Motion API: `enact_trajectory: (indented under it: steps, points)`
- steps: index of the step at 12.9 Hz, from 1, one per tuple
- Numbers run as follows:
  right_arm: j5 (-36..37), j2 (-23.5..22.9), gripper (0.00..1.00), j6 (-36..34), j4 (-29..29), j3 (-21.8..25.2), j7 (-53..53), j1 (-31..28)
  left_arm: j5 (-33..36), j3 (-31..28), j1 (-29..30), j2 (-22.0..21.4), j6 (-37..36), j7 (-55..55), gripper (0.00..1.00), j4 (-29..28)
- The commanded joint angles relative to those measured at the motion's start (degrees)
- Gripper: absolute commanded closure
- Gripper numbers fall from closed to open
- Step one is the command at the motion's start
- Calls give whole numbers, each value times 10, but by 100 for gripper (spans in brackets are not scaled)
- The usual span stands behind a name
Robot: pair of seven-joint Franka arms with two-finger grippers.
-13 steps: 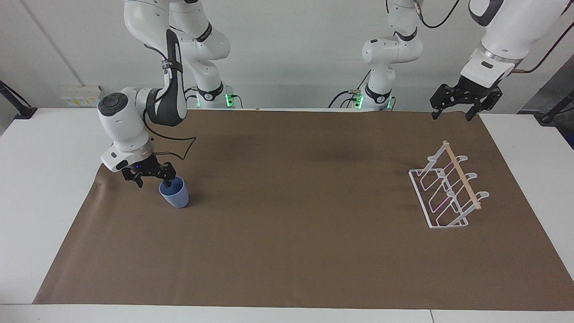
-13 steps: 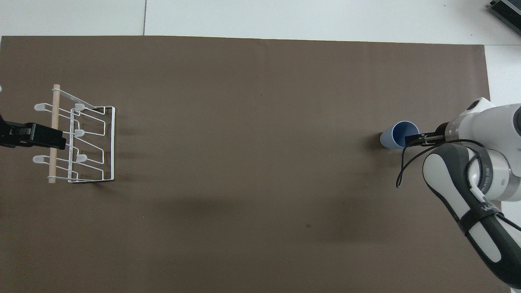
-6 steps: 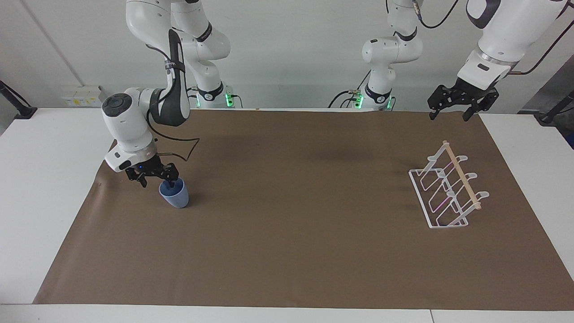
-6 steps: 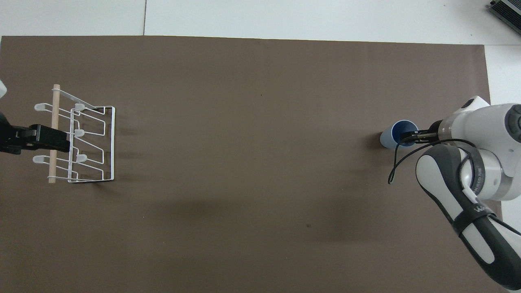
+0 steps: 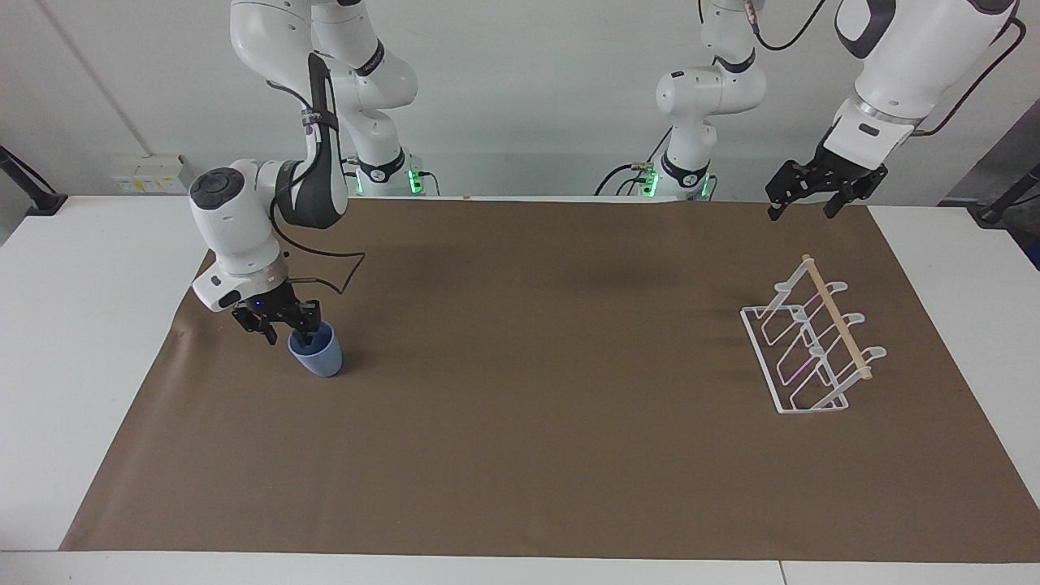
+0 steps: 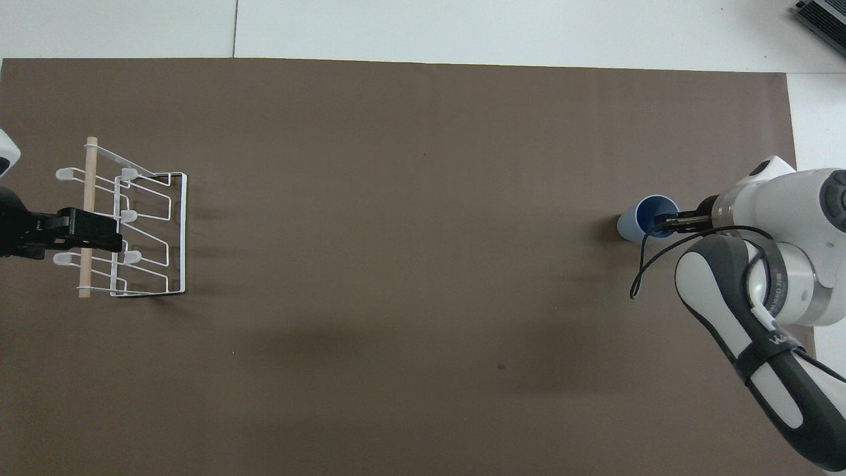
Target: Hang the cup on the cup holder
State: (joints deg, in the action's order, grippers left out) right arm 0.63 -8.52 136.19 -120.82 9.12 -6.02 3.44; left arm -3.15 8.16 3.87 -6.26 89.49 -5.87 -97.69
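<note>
The cup (image 5: 316,355) stands upright on the brown mat (image 5: 520,455) at the right arm's end of the table, well apart from the rack (image 5: 812,345) at the left arm's end.

The right gripper (image 5: 286,327) sits at the cup's rim, one finger inside the cup and one outside; whether the fingers already pinch the wall cannot be told.

The left gripper (image 5: 800,207) waits raised above the rack, jaws spread.

Handling, as judged: the cup appears light, thin-walled and smooth. Grip the rim wall firmly but gently; the taper may let it slip.
</note>
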Motion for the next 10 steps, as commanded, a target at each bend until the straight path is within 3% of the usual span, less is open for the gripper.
enact_trajectory:
  steps: [1, 4, 8, 10]
  points:
    - [-6, 3, 71, 17, -9, -1, 2, -1, -6, -9, -9, -19, 18, -9, 0, -23]
    - [-6, 3, 89, 15, -9, -1, 2, -1, -6, -8, -10, -18, 20, -10, 0, -23]
    - [-6, 2, 96, 12, -8, -1, 1, -1, -27, -9, -2, -18, 20, -16, 0, -22]
    - [-5, 2, 100, 9, -6, -1, 0, -1, -56, -11, 0, -17, 28, -75, 0, -22]
